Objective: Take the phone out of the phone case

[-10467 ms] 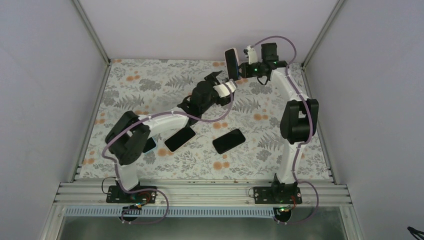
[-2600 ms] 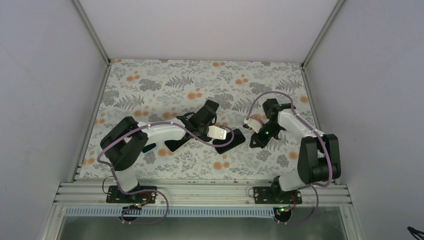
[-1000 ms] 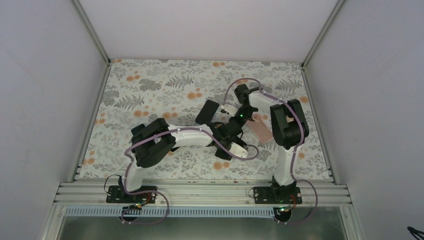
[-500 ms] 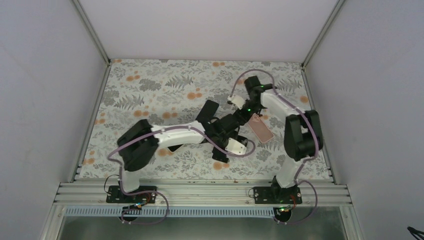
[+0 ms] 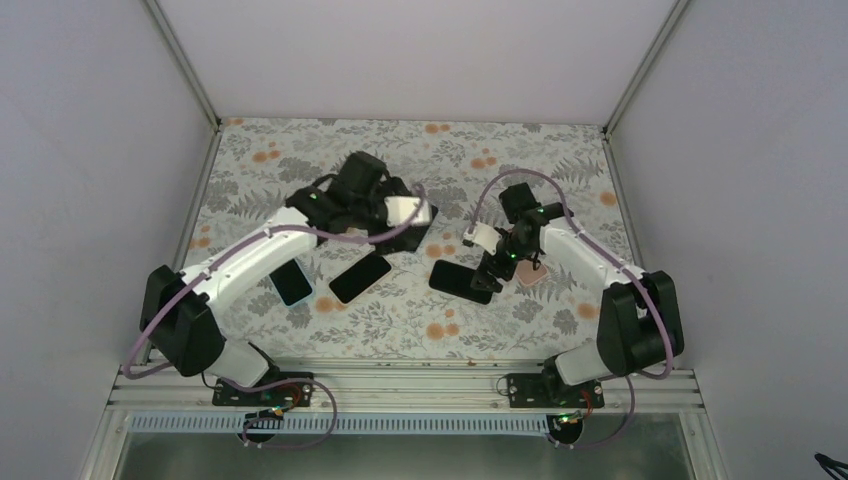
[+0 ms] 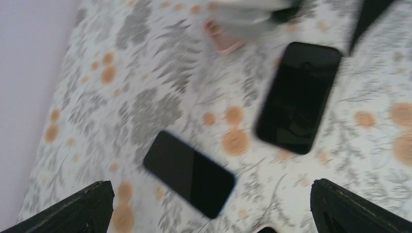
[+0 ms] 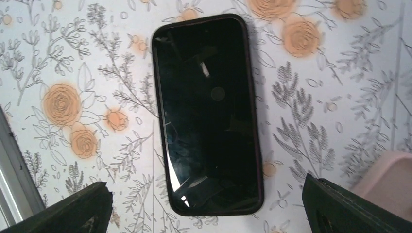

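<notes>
A black phone (image 7: 209,111) lies screen up on the flowered cloth, with a dark case rim around its edge. My right gripper (image 7: 206,187) hovers open over its near end, fingers wide on either side and touching nothing. From above, that phone (image 5: 460,280) sits at the table's middle, with the right gripper (image 5: 488,276) at its right end. A pink phone case (image 5: 530,276) lies just right of it. My left gripper (image 5: 398,236) is raised over the middle back, open and empty. Its own view shows the same phone (image 6: 299,97) and the pink case (image 6: 221,42).
Two more black phones lie flat left of centre, one (image 5: 360,277) in the middle and one (image 5: 292,283) further left. The middle one (image 6: 189,172) shows below the left gripper. Grey walls and metal rails close the table in on three sides.
The right gripper has gone from shut to open. The left arm has swung to the left. The right gripper has come nearer, over the black phone.
</notes>
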Robot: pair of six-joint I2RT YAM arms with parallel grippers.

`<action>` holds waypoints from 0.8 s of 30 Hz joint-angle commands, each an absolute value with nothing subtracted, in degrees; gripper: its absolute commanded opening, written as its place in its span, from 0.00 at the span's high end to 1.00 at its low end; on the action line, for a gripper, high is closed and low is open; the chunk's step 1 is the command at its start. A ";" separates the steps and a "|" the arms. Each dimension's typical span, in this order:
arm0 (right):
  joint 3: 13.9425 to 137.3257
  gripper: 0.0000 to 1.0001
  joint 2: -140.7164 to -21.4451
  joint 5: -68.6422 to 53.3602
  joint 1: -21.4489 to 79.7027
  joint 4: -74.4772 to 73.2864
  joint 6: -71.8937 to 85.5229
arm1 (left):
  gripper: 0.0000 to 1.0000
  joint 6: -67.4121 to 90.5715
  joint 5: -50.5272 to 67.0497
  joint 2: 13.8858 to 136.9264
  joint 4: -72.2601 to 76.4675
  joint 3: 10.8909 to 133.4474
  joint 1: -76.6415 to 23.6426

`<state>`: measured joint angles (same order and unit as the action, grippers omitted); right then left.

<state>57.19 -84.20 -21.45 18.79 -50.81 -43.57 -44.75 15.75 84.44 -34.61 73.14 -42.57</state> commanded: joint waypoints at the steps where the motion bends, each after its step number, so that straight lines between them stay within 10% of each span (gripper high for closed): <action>1: 55.11 0.00 -82.13 -22.40 22.32 -48.38 -44.37 | 0.00 -39.59 21.87 84.46 -31.49 73.66 -35.07; 24: 55.58 0.00 -93.42 -6.62 32.95 -38.95 -39.23 | 0.00 -35.06 18.59 85.89 -20.93 67.21 -27.33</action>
<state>53.82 -92.25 -8.64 32.60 -40.84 -40.16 -36.27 18.26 87.15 -23.79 68.10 -27.57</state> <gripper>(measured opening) 0.995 0.999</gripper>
